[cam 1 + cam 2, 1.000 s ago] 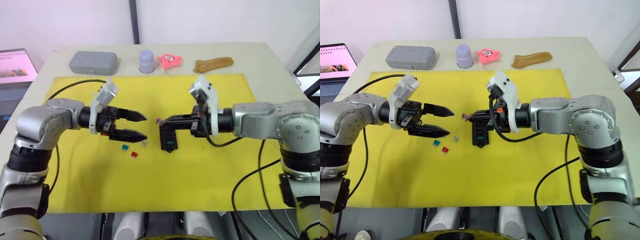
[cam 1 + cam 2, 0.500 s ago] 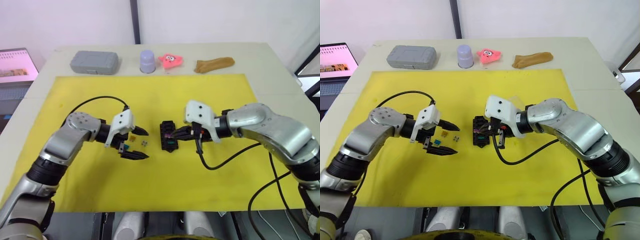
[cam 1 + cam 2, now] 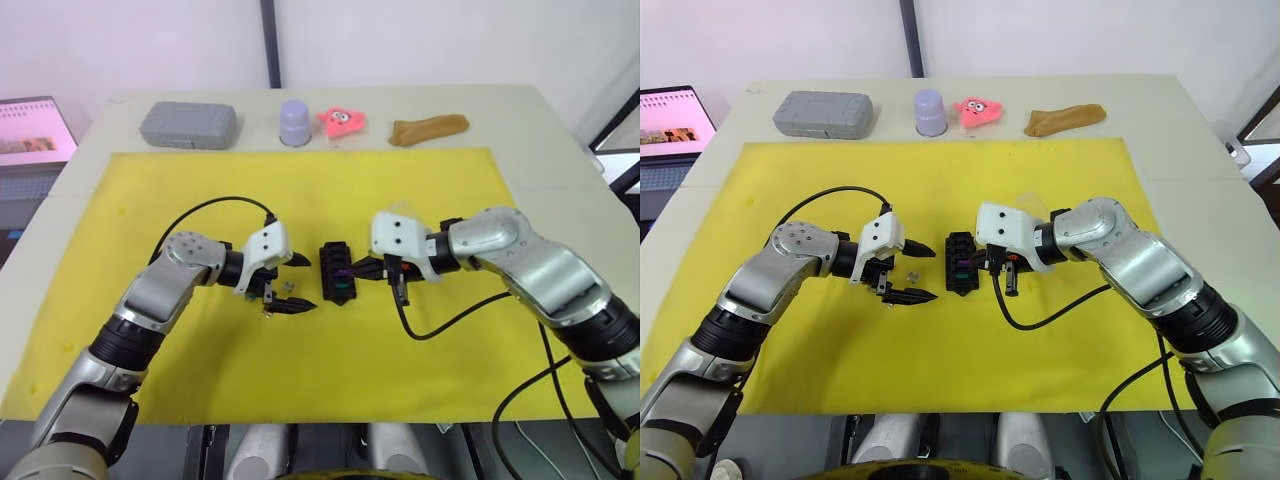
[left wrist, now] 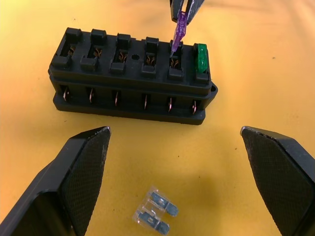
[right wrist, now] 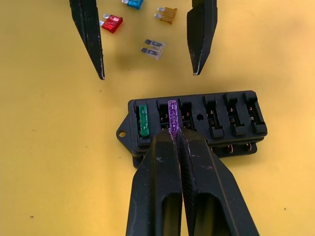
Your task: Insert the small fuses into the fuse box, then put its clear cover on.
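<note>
The black fuse box (image 4: 133, 78) lies on the yellow mat (image 3: 300, 190) between my grippers. A green fuse (image 5: 143, 124) sits in its end slot. My right gripper (image 5: 174, 133) is shut on a purple fuse (image 5: 172, 114), held upright with its blades at the slot beside the green one. My left gripper (image 3: 300, 284) is open on the box's other side, low over the mat. A grey clear-bodied fuse (image 4: 155, 214) lies between its fingers. Red (image 5: 111, 22), amber (image 5: 167, 14) and teal (image 5: 132, 3) fuses lie just behind. A faint clear piece, possibly the clear cover (image 3: 1033, 204), lies by my right wrist.
Along the table's far edge stand a grey case (image 3: 188, 124), a lavender cup (image 3: 294, 122), a pink star toy (image 3: 341, 121) and a brown cloth-like lump (image 3: 428, 128). A laptop (image 3: 30, 130) sits off the table's left side.
My left gripper has moved right, close to the fuse box and over the loose fuses. My right gripper has come down and holds the purple fuse at the box's slots.
</note>
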Controlling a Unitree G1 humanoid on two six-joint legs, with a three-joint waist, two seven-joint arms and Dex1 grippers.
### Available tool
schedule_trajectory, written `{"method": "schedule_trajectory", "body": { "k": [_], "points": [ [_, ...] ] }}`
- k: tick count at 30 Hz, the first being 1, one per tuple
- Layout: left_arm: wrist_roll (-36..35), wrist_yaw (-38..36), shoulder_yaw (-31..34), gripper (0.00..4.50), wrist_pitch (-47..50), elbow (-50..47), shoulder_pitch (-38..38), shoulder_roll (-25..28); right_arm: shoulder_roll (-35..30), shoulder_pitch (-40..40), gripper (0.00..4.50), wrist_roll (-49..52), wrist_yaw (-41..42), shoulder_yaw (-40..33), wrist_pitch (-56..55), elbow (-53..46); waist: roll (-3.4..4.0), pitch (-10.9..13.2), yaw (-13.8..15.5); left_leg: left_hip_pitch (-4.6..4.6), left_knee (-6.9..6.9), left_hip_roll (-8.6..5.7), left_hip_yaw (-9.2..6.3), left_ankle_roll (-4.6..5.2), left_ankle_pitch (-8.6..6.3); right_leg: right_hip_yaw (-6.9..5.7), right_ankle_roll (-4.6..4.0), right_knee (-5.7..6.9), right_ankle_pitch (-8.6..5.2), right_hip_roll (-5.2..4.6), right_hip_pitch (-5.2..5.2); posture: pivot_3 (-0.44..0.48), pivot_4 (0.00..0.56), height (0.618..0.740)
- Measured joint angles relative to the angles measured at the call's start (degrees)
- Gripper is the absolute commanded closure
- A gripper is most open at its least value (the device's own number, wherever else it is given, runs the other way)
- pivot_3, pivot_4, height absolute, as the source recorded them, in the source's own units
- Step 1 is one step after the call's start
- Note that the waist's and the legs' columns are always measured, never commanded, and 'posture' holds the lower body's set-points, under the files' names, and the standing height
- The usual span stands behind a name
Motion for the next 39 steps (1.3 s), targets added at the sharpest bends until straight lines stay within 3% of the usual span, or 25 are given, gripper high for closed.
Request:
{"method": "schedule_trajectory", "body": {
  "k": [39],
  "points": [
    [1.01,0.56,-0.29,0.07,-0.04,0.03,0.04,-1.01,4.72,0.02,4.5,-6.12,5.06,-0.56,0.63,2.81,0.0,0.0,-0.06,0.02,0.0,0.0,-0.01,0.0,0.0,0.0,0.0,0.01,0.0,-0.01,0.0,0.0,0.15,0.74]
  ]
}}
